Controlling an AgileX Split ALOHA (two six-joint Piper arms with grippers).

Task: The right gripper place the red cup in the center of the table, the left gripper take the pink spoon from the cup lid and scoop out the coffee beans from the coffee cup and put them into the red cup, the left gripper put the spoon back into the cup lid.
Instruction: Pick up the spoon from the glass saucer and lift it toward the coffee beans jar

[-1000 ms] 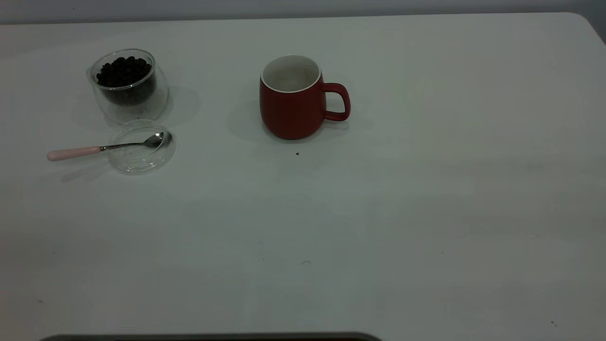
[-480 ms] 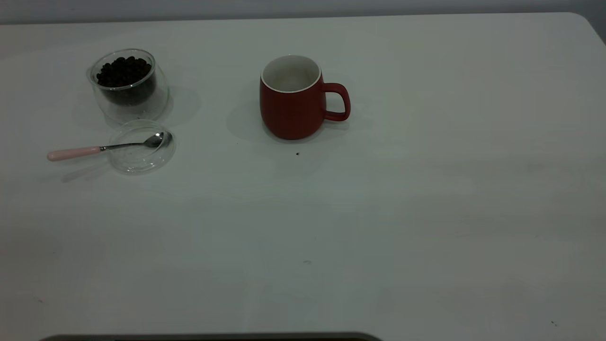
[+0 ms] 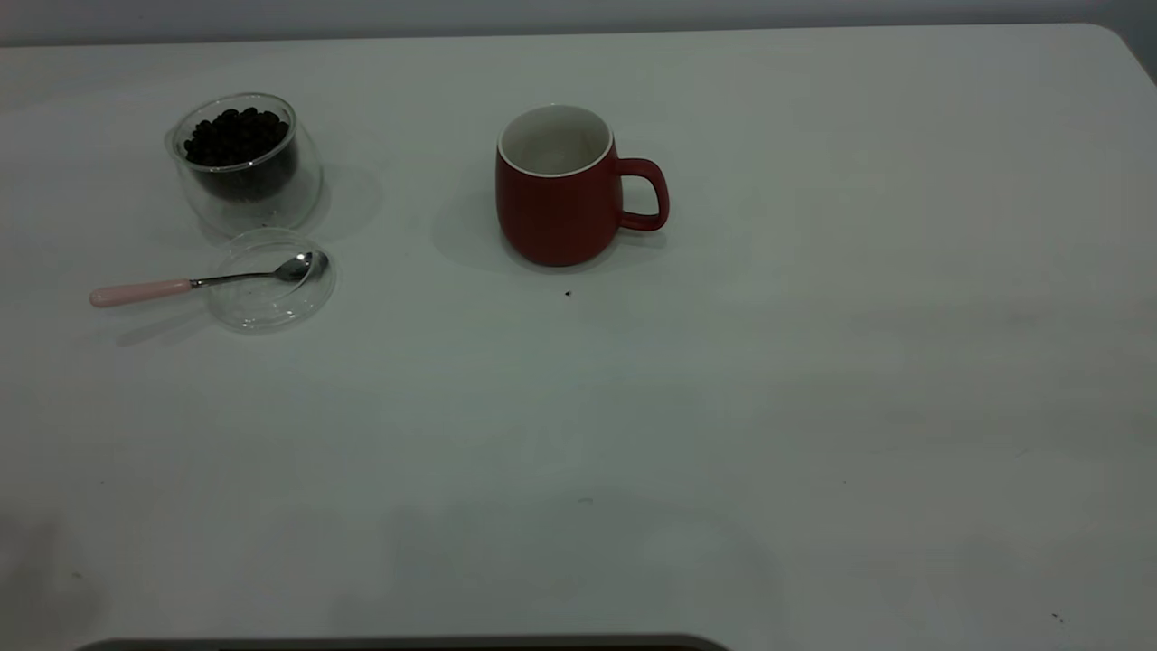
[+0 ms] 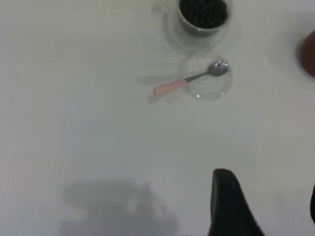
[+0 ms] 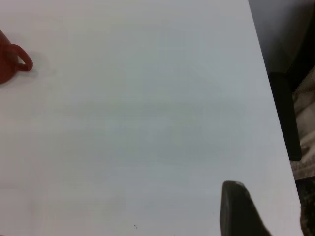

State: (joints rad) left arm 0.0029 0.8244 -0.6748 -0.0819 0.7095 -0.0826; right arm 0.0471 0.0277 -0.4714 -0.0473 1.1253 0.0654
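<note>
Red cup (image 3: pixel 560 194) stands upright near the middle of the worktop (image 3: pixel 813 380), toward its far side, handle pointing to the exterior view's right. White inside looks bare.

Coffee cup (image 3: pixel 244 163) sits well to the left of it, upright, coffee beans (image 3: pixel 237 136) heaped nearly to the rim. Cup lid (image 3: pixel 269 280) lies flat just in front of the coffee cup, close enough that I cannot tell whether the two touch. Pink spoon (image 3: pixel 194 282) rests across the lid: metal bowl inside it at the right rim, pink handle sticking out past the left edge over the worktop.

Neither arm shows in the exterior view. Left gripper (image 4: pixel 268 206) hangs above bare worktop, well apart from the spoon and lid; one dark finger shows plainly, a second just at the frame edge with a wide gap between, so the fingers stand released, holding nothing. Right gripper (image 5: pixel 246 211) hangs over the worktop near its edge, far from the red cup; one finger shows plainly, a second at the frame's right edge with a gap between, so it stands partly open.

A tiny dark speck (image 3: pixel 568 293) lies just in front of the red cup.
</note>
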